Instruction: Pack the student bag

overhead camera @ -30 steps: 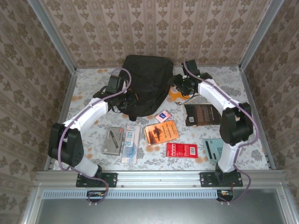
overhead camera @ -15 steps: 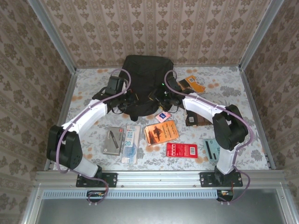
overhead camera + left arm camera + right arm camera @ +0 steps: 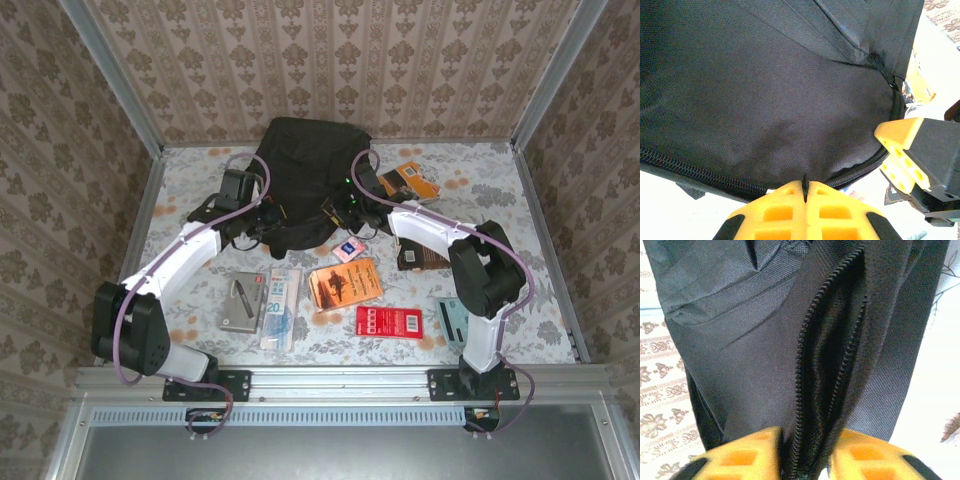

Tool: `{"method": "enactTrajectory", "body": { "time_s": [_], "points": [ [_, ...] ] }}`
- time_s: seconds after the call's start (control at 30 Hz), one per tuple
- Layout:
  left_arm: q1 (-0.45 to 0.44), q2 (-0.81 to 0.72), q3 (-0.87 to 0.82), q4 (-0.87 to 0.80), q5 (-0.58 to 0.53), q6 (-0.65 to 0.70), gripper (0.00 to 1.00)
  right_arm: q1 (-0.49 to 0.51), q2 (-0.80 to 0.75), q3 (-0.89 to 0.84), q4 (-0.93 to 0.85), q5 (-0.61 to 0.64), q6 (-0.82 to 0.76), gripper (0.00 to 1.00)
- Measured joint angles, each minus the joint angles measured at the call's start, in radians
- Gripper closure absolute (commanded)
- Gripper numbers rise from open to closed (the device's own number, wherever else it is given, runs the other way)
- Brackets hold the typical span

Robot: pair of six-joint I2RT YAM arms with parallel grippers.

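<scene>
The student bag [image 3: 305,170], a large black fabric backpack, lies at the back middle of the table. My left gripper [image 3: 268,216] is at its lower left edge, and my right gripper [image 3: 336,208] is at its lower right edge. In the left wrist view the left gripper [image 3: 805,187] is shut, pinching a thin black tab at the bag's zipper line [image 3: 695,172]. In the right wrist view the right gripper [image 3: 807,460] clamps the bag's fabric beside the partly open zipper [image 3: 832,355]. The right gripper's yellow finger [image 3: 905,150] shows close by in the left wrist view.
In front of the bag lie a pink card [image 3: 348,249], an orange book [image 3: 345,283], a red booklet [image 3: 389,321], a grey case [image 3: 243,300] and a blue-white pack [image 3: 282,295]. An orange notebook [image 3: 410,180], a dark book [image 3: 432,246] and a teal item [image 3: 455,318] lie right.
My right arm swung left from the orange notebook to the bag's lower right edge and closed on it. The left gripper shifted slightly left, still at the bag.
</scene>
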Motion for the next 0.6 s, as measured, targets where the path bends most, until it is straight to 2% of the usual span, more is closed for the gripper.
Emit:
{"method": "enactTrajectory", "body": {
  "time_s": [0.1,0.6],
  "points": [
    [0.005,0.0,0.0,0.0,-0.002,0.0,1.0,0.0,0.0,-0.003,0.0,0.005,-0.01,1.0],
    [0.077,-0.005,-0.003,-0.032,-0.058,0.043,1.0,-0.021,-0.001,-0.02,-0.031,0.0,-0.13,1.0]
  ]
}}
